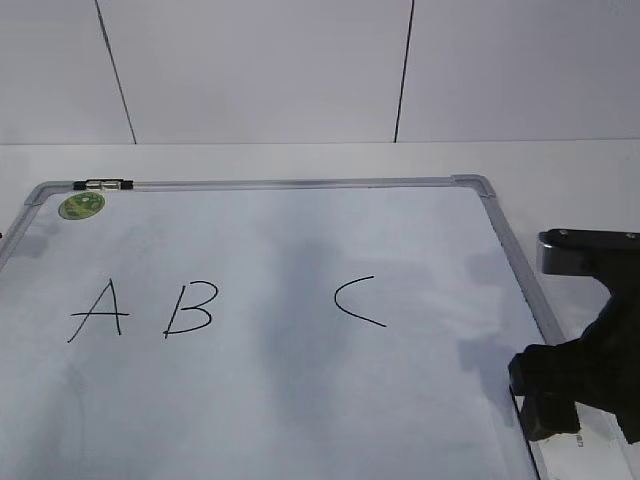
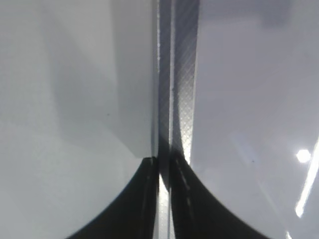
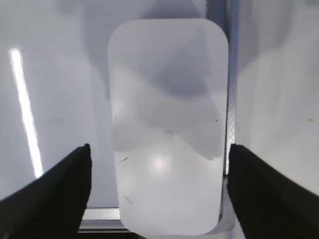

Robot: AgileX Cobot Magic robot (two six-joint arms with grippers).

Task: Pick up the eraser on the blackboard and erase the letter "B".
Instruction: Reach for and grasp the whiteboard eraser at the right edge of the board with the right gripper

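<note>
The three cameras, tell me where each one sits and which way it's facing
Exterior view: in front of the table, slanting down across the blackboard with A, the letter "B" and C; the right gripper shows at the right edge.
Left wrist view: on the left arm, looking down along the board's frame; the left gripper looks shut.
Right wrist view: on the right arm, looking straight down at the eraser, open fingers either side.
Shared: all three show the board.
</note>
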